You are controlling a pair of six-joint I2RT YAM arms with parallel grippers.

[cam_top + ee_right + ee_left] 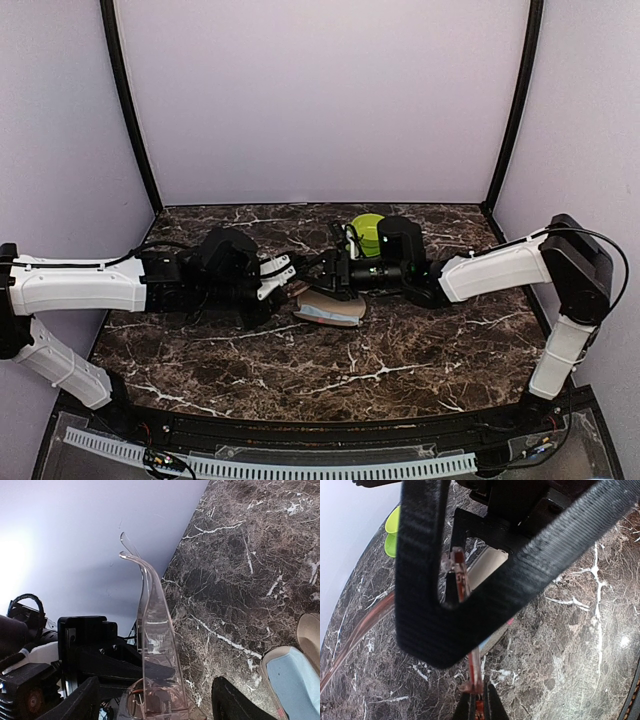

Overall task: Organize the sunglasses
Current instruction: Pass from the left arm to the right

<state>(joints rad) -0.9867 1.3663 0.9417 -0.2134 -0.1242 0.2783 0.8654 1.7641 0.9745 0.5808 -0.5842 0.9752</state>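
Note:
The sunglasses [155, 645] are clear with a reddish tint and hang above the table between both arms. My left gripper [479, 705] is shut on one thin end of their frame [462, 580]. My right gripper [156, 690] is open, its black fingers [75, 702] standing wide on either side of the unfolded sunglasses with a gap on both sides. In the top view the two grippers meet mid-table, the left gripper [283, 273] facing the right gripper [326, 268]. An open glasses case [328, 310], tan with a pale blue lining, lies on the table just below them.
A lime green object [368, 228] sits behind the right wrist near the back wall and also shows as the green object [392, 530] in the left wrist view. The dark marble table [400, 360] stretches toward the near edge. Lilac walls enclose the back and sides.

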